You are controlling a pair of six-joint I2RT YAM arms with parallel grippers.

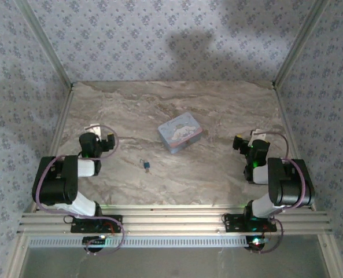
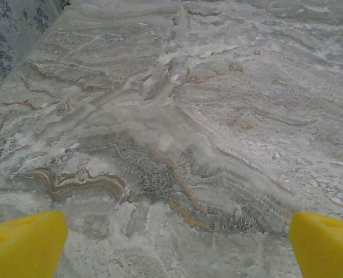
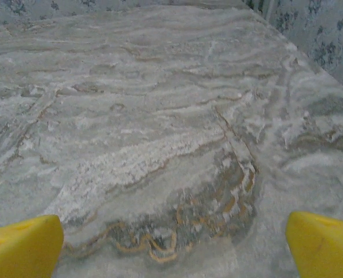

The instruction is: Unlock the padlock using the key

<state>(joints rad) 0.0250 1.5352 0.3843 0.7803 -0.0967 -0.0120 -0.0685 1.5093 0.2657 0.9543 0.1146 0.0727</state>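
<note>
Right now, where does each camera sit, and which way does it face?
Top external: above and behind the robot, looking down on the marble table; the left arm, right arm, tin box and padlock show.
Left wrist: on the left arm, looking low across the marble; the left pincer shows yellow fingertips, spread wide.
Right wrist: on the right arm, likewise low over marble; the right pincer is open too.
Shared: both wrist views catch marble and patterned wall.

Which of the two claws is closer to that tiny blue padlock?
Left. The left gripper sits a little left of the padlock and slightly farther back; the right gripper is much farther off to its right.
</note>
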